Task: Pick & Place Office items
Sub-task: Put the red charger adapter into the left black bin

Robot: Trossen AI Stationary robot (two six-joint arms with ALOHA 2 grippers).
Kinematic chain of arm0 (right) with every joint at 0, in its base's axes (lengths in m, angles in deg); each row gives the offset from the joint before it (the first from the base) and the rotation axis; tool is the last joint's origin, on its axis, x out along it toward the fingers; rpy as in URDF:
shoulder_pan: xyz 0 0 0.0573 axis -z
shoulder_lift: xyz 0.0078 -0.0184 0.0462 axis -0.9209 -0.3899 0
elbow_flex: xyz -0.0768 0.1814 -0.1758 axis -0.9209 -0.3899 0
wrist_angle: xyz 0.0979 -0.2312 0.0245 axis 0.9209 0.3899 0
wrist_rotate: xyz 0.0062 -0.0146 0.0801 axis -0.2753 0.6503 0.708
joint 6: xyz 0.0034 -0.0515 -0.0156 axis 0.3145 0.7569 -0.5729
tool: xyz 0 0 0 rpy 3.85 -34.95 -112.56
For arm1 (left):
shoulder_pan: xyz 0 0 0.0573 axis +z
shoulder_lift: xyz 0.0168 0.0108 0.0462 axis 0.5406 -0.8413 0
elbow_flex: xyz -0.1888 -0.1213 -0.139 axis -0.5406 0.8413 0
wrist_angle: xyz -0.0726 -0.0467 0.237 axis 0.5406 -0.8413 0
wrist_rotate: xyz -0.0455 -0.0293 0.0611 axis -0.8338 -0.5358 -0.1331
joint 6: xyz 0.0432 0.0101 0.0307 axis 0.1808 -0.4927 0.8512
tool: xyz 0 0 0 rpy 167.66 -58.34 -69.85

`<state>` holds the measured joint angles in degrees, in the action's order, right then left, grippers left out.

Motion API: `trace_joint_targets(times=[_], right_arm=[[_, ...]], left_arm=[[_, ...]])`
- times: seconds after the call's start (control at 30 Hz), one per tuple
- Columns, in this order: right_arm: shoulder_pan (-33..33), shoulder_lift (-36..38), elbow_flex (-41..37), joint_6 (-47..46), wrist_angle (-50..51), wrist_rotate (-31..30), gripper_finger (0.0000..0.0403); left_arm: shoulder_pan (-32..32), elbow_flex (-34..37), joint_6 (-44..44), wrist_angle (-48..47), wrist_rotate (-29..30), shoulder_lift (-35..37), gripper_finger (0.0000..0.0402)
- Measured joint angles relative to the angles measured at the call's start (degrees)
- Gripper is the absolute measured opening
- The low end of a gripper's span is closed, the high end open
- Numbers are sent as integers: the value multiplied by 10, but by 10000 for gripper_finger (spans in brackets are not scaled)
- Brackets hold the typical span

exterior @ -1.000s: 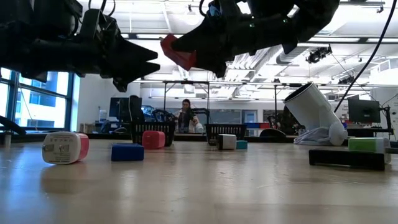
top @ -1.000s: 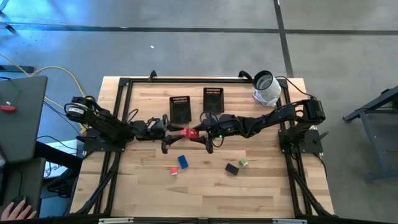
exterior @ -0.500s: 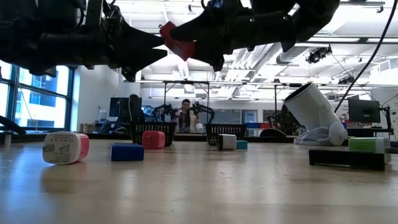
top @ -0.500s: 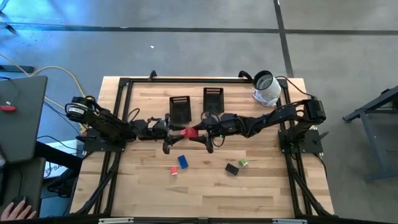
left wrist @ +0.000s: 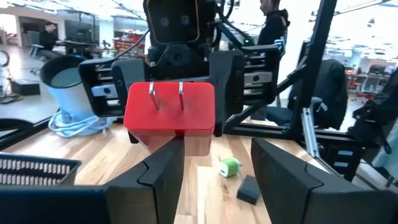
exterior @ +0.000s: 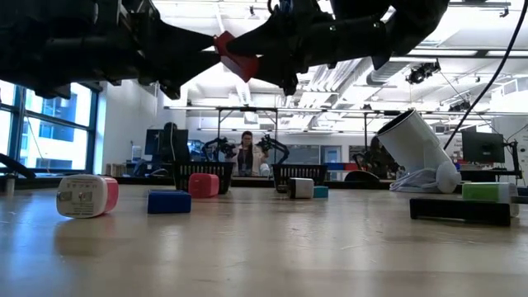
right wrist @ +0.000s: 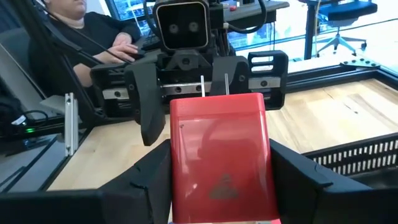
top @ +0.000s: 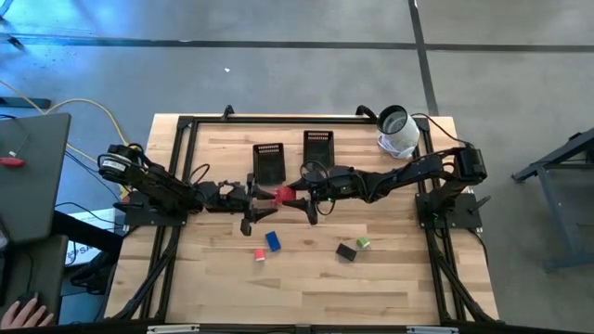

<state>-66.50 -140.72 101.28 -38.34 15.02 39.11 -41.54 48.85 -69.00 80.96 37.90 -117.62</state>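
My right gripper (top: 295, 193) is shut on a red block with two metal prongs (top: 281, 194), high above the table's middle. My left gripper (top: 263, 195) is open and faces it. Its fingers (left wrist: 163, 167) stand on either side of the block's prong end (left wrist: 169, 93); I cannot tell whether they touch it. On the table lie a blue block (top: 273, 241), a pink-and-white block (top: 260, 254), a black block (top: 346, 251) and a green block (top: 363, 243). My right gripper pinches the red block by two opposite sides (right wrist: 177, 162) between its two fingers (right wrist: 149, 180). The fingers come level from the table's right side. The block is lifted clear of the table, its prongs (right wrist: 213, 84) pointing toward my left gripper.
Two black mesh trays (top: 268, 163) (top: 318, 148) stand behind the grippers. A white cylinder (top: 397, 132) lies at the far right corner. The low view also shows a pink block (exterior: 204, 185), a white one (exterior: 302, 187) and a teal one (exterior: 320, 191) by the trays.
My left gripper has moved toward the table's right edge, up to the red block, staying open. My right gripper has brought the block slightly up.
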Motion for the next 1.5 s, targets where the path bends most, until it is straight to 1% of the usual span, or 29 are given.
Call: trace_joint_targets(times=[0.13,0.3,0.4,0.47,0.73,0.87,1.3,1.4,1.5], right_arm=[[0,0,0,0,0,8,196],[1,0,-1,0,0,5,196],[1,0,-1,0,-5,1,196],[1,0,-1,0,-9,0,196],[-10,0,0,2,-35,3,196],[-17,-2,0,0,-30,13,196],[-19,-2,-1,0,-28,15,196],[-19,-2,-1,0,-26,16,196],[-19,-3,-2,0,-23,15,196]], left_arm=[[3,-4,0,-4,0,0,198],[15,-10,-12,-11,0,0,247],[17,-11,-10,-11,22,0,271],[20,-13,-9,-11,32,0,278],[36,-23,-10,-11,53,0,280],[42,-25,-9,-10,39,1,281],[42,-35,-12,-13,43,1,280],[42,-35,-14,-23,35,1,273],[42,-36,-26,-38,31,2,247]])
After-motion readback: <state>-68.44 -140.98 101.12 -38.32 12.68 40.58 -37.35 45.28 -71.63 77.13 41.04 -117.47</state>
